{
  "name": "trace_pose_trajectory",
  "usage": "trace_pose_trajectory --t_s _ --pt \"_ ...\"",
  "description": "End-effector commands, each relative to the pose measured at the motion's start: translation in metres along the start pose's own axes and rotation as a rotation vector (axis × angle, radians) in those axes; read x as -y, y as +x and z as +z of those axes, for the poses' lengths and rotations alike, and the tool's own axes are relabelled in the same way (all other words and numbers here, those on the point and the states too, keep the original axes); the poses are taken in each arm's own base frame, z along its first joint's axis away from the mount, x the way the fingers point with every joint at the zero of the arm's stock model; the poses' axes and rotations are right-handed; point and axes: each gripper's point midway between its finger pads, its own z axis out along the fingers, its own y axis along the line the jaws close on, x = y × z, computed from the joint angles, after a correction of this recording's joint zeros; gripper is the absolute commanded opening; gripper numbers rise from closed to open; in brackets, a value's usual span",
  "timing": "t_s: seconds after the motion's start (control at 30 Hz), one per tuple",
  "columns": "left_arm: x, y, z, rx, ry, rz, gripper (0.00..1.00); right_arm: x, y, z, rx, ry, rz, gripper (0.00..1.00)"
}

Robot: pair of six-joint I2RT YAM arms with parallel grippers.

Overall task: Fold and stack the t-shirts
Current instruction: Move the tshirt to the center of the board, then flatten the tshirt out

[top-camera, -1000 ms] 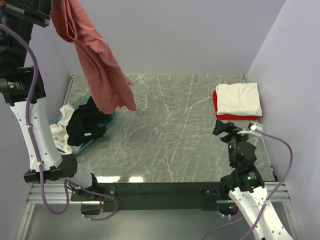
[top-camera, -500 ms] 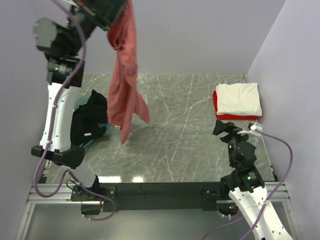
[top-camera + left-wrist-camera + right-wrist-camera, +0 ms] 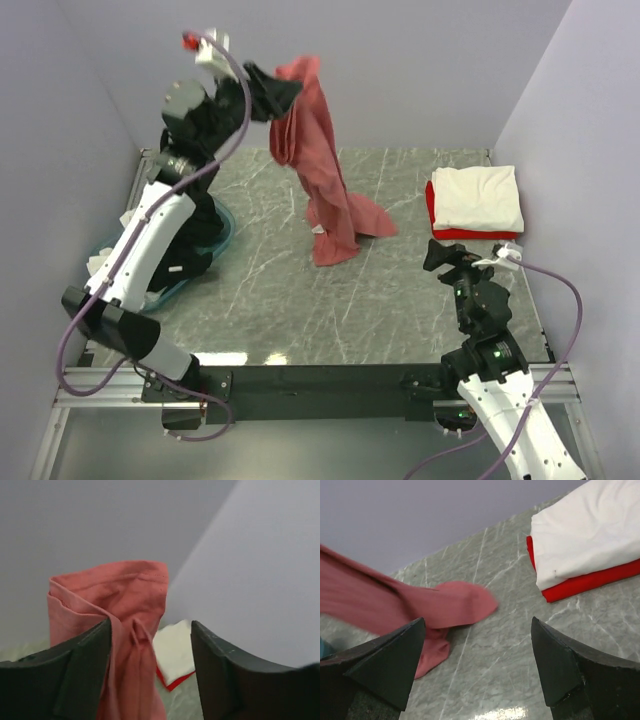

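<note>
the left arm (image 3: 150, 230) is reaching up high over the far left part of the grey-green marble table (image 3: 400, 300). at its top end hangs a big salmon-pink cloth t-shirt (image 3: 325, 170). the shirt drops in a long bunched strip, and its bottom end lies crumpled on the table near the middle. in the left wrist view the left jaws are partly open. the pink cloth sits in the gap between them, on the left side. i can't tell if it is caught on one jaw or slipping free.

the right arm (image 3: 480, 310) is low at the near right. the right jaws are spread wide with nothing in them. they point at the pink shirt's bottom end.

at the far right edge of the table a folded cream-white t-shirt (image 3: 478, 197) lies flat on top of a folded red t-shirt (image 3: 455, 234). that is the stack so far. at the left, a teal plastic basin (image 3: 222, 235) holds a black t-shirt (image 3: 195, 258) and a white t-shirt (image 3: 100, 265), partly hidden behind the left arm.

i think the step right now is getting the pink shirt out onto the table so it can be folded. it is not flat yet, just a rumpled heap at the bottom. next, i think the shirt has to be spread out smooth. the right jaws could grab one edge while the left jaws take another and pull it wide.
</note>
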Motion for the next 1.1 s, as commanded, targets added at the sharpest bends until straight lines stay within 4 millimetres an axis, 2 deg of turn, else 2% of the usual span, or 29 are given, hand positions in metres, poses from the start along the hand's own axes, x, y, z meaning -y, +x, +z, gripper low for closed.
trace_pose_trajectory --t_s 0.0,0.03,0.07,0.1,0.13,0.17,0.2,0.23,0.3,0.33,0.37,0.4,0.47,0.5,0.53,0.57,0.6,0.63,0.67,0.7,0.73,0.77,0.8,0.83,0.87,0.9,1.0,1.03,1.07 --pt "-0.07 0.005 -0.045 0.08 -0.399 0.056 0.71 -0.017 -0.001 0.007 -0.024 -0.063 -0.031 0.92" --pt "-0.097 0.033 -0.067 0.032 -0.517 0.05 0.75 -0.018 0.004 0.01 -0.051 -0.06 -0.043 0.91" --pt "-0.122 0.046 -0.087 0.02 -0.651 0.065 0.77 -0.02 0.017 0.017 -0.121 -0.054 -0.069 0.91" --pt "-0.135 0.06 -0.101 -0.005 -0.712 0.067 0.79 -0.022 0.024 0.021 -0.159 -0.053 -0.08 0.91" --pt "-0.15 0.087 -0.123 -0.057 -0.776 0.069 0.82 -0.024 0.031 0.024 -0.199 -0.052 -0.093 0.9" --pt "-0.157 0.098 -0.136 -0.07 -0.817 0.066 0.83 -0.026 0.034 0.029 -0.227 -0.049 -0.1 0.9" --pt "-0.164 0.107 -0.148 -0.075 -0.854 0.071 0.87 -0.025 0.053 0.035 -0.303 -0.038 -0.112 0.9" --pt "-0.169 0.125 -0.166 -0.105 -0.88 0.068 0.9 -0.026 0.058 0.038 -0.326 -0.032 -0.113 0.89" --pt "-0.171 0.139 -0.18 -0.117 -0.884 0.063 0.89 -0.029 0.071 0.046 -0.377 -0.02 -0.109 0.89" --pt "-0.171 0.152 -0.19 -0.141 -0.882 0.061 0.89 -0.031 0.074 0.048 -0.393 -0.019 -0.107 0.89" --pt "-0.169 0.158 -0.192 -0.152 -0.872 0.062 0.88 -0.034 0.072 0.052 -0.39 -0.018 -0.098 0.89" --pt "-0.167 0.162 -0.193 -0.158 -0.859 0.062 0.88 -0.034 0.078 0.056 -0.409 -0.005 -0.091 0.89" --pt "-0.163 0.18 -0.193 -0.203 -0.832 0.063 0.88 -0.042 0.07 0.065 -0.399 -0.004 -0.074 0.89" --pt "-0.16 0.184 -0.19 -0.209 -0.814 0.059 0.88 -0.042 0.077 0.071 -0.422 0.011 -0.073 0.9" --pt "-0.155 0.2 -0.185 -0.248 -0.782 0.051 0.88 -0.048 0.068 0.079 -0.405 0.018 -0.067 0.91" --pt "-0.153 0.206 -0.181 -0.259 -0.765 0.047 0.88 -0.043 0.082 0.084 -0.462 0.057 -0.087 0.91" --pt "-0.152 0.214 -0.178 -0.274 -0.758 0.043 0.88 -0.042 0.083 0.089 -0.476 0.077 -0.096 0.91" --pt "-0.15 0.229 -0.171 -0.307 -0.739 0.04 0.88 -0.048 0.07 0.101 -0.451 0.097 -0.099 0.92" --pt "-0.149 0.237 -0.167 -0.324 -0.729 0.043 0.88 -0.039 0.083 0.107 -0.498 0.147 -0.13 0.92" --pt "-0.151 0.249 -0.16 -0.353 -0.729 0.044 0.88 -0.038 0.085 0.114 -0.508 0.167 -0.14 0.92" --pt "-0.147 0.258 -0.154 -0.375 -0.716 0.048 0.89 -0.044 0.076 0.125 -0.496 0.17 -0.136 0.92" --pt "-0.145 0.26 -0.145 -0.372 -0.695 0.049 0.89 -0.04 0.089 0.132 -0.536 0.191 -0.149 0.93" --pt "-0.148 0.269 -0.134 -0.392 -0.693 0.05 0.89 -0.037 0.089 0.141 -0.54 0.205 -0.144 0.93" --pt "-0.149 0.274 -0.128 -0.399 -0.691 0.047 0.89 -0.042 0.084 0.152 -0.533 0.202 -0.136 0.93" --pt "-0.151 0.278 -0.122 -0.408 -0.694 0.048 0.89 -0.034 0.101 0.16 -0.587 0.233 -0.152 0.92" --pt "-0.156 0.284 -0.109 -0.423 -0.694 0.048 0.89 -0.029 0.103 0.168 -0.603 0.251 -0.144 0.92" --pt "-0.163 0.302 -0.087 -0.466 -0.685 0.054 0.9 -0.027 0.119 0.194 -0.659 0.265 -0.144 0.92" --pt "-0.165 0.306 -0.081 -0.472 -0.683 0.053 0.9 -0.03 0.114 0.206 -0.649 0.265 -0.138 0.92" --pt "-0.167 0.311 -0.076 -0.48 -0.679 0.051 0.9 -0.022 0.131 0.21 -0.697 0.29 -0.156 0.91"
